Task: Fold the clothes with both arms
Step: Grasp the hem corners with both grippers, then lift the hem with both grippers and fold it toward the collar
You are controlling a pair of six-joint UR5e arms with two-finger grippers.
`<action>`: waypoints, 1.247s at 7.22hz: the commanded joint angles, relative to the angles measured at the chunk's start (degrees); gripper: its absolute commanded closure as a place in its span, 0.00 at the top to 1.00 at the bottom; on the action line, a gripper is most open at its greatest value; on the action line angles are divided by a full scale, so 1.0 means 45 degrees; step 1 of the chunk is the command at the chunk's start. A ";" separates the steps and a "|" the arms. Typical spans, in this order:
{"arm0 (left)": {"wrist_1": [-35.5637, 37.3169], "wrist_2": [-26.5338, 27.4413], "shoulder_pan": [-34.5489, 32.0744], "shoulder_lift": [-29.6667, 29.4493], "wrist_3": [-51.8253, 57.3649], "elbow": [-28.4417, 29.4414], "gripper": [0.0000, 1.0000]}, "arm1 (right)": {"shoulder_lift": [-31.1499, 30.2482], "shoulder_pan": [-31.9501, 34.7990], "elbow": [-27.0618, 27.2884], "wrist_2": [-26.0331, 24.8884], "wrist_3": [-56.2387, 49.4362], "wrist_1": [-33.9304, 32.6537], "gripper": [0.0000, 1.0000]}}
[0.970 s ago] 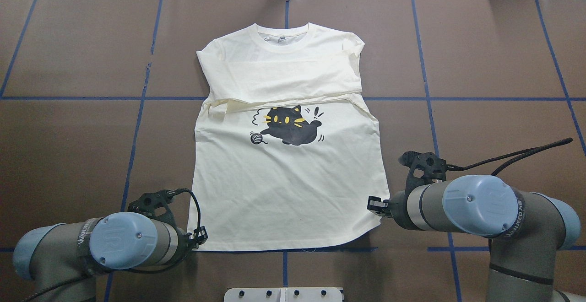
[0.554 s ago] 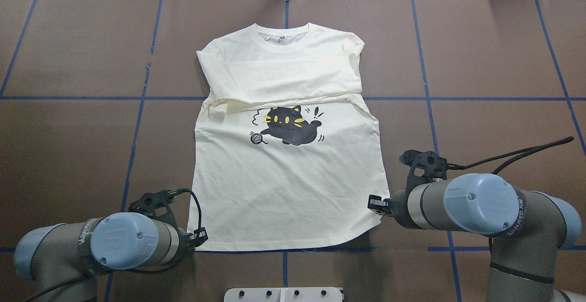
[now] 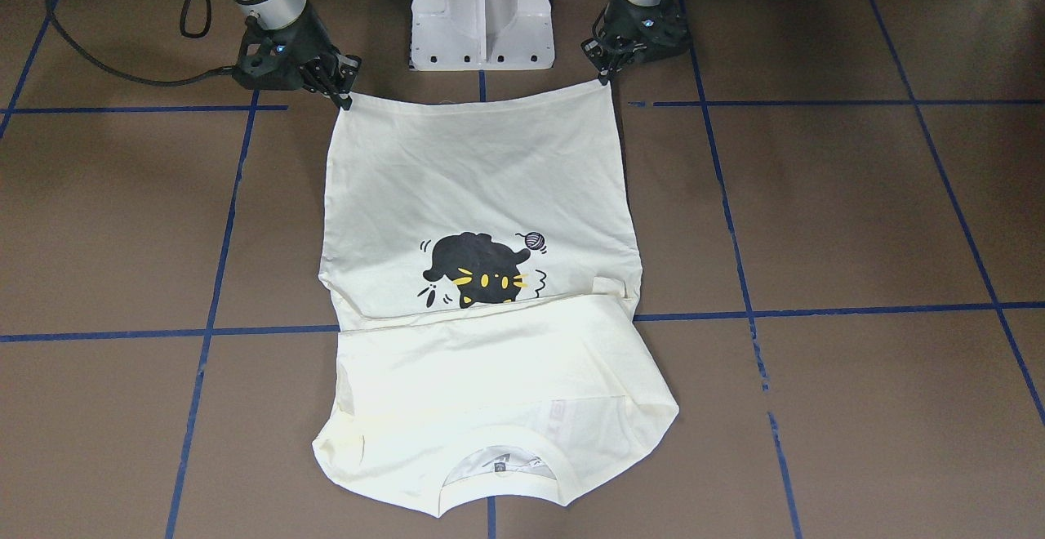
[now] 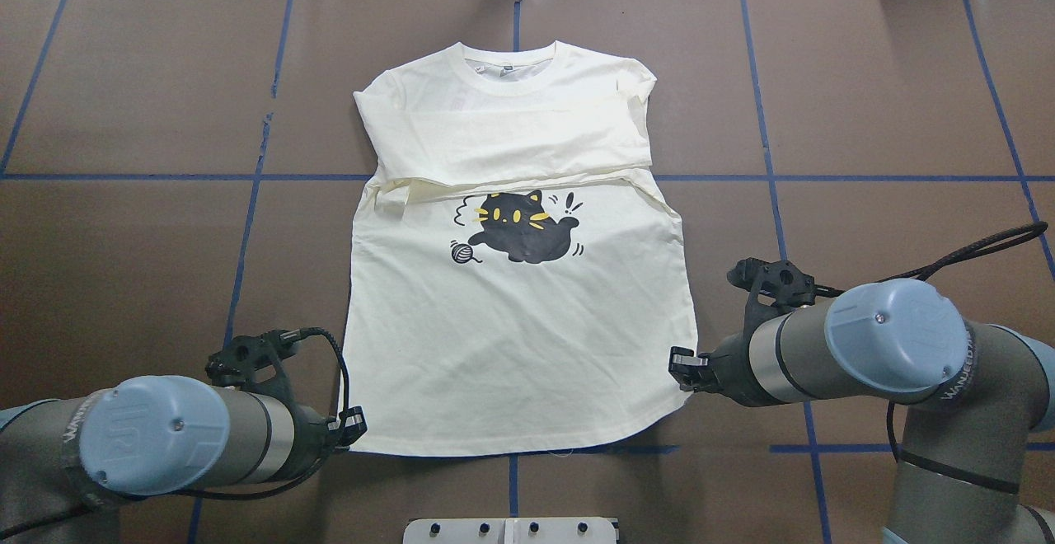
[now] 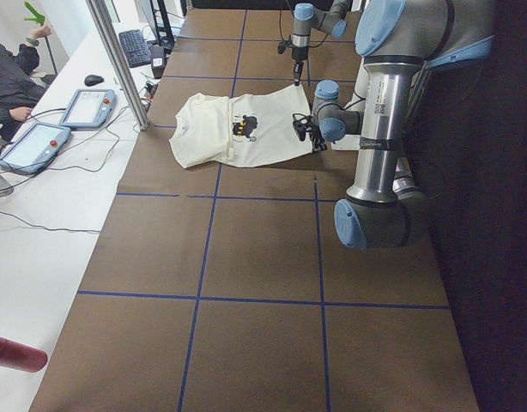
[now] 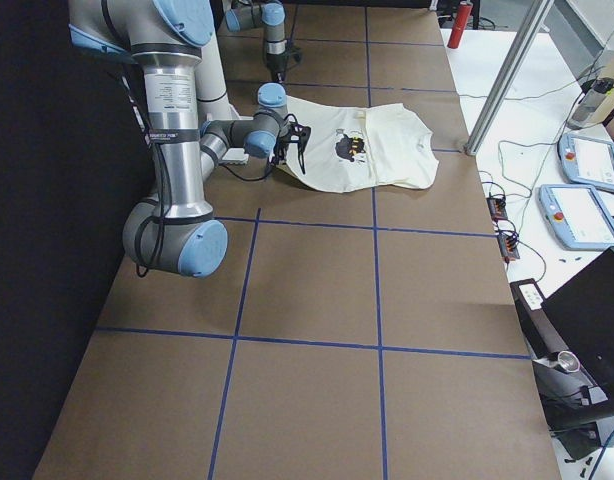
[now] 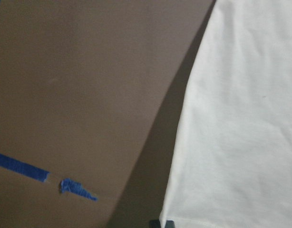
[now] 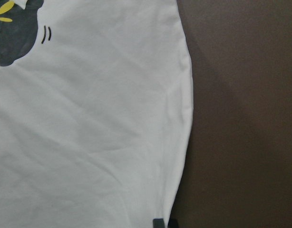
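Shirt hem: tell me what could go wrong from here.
1. The left pincer and right pincer sit at the very hem corners of the cat-print shirt; a bite that thin may slip on lifting.
2. One pincer could get ahead of the other, so the fold may skew.
3. The sleeves folded across the chest lie loose and could shift.

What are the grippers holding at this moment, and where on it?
The shirt: the left gripper pinches one bottom hem corner and the right gripper the other, jaws apparently shut on the fabric.
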 commanded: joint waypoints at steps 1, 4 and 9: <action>-0.0003 -0.0034 0.0092 0.0476 0.0382 -0.1364 0.00 | -0.0383 0.0120 0.0982 0.1245 -0.0006 0.0000 0.00; -0.0004 -0.0600 0.1472 0.2623 0.0893 -0.3767 0.00 | -0.2490 0.0159 0.3211 0.3585 -0.0006 0.0000 0.00; -0.0004 -0.0930 0.0784 0.1829 0.0951 -0.3832 0.00 | -0.1694 0.2082 0.0586 0.3985 -0.0665 0.3362 0.00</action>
